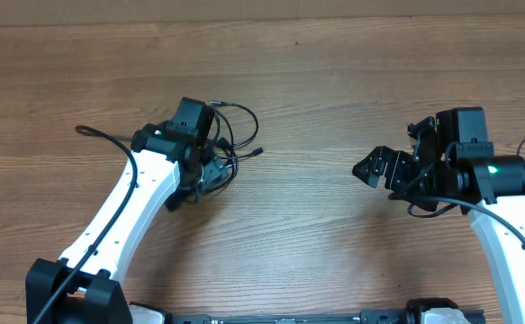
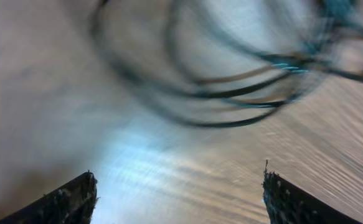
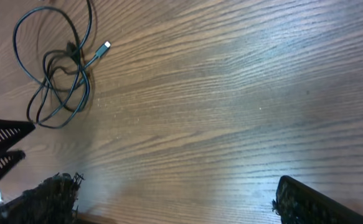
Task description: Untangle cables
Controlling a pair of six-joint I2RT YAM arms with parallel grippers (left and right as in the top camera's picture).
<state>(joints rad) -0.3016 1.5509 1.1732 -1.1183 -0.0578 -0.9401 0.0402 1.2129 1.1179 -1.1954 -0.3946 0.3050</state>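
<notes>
The cables [image 1: 235,148] lie on the wooden table [image 1: 316,72] as one small, loose bundle of thin black loops. One strand curls out on the far side of the bundle, away from the arm bases. A short plug end [image 1: 257,150] pokes out of the bundle toward the right arm.

The left gripper [image 1: 210,162] sits right at the bundle, on the side away from the right arm. In the overhead view its dark body overlaps the nearest loops. In the left wrist view the gripper [image 2: 178,196] is spread wide, with one dark fingertip [image 2: 63,199] low on one side and the other low on the opposite side. Only bare table shows between them. The cables [image 2: 231,124] hang in that picture as blurred arcs just beyond the fingertips (the blur is too heavy to tell whether any strand touches a finger). No strand is visible between the jaws.

The right gripper [image 1: 379,168] is well apart from the bundle, with a wide stretch of bare table between them, and it points toward the bundle. It too is spread wide and holds nothing. The right wrist view shows its fingertips [image 3: 50,193] far apart at the bottom of the picture, with plain wood grain between them. In that view the cables [image 3: 74,55] lie far off in the upper corner, where several loops cross at one knotted spot. A pale-tipped plug [image 3: 106,45] points out of the bundle.
</notes>
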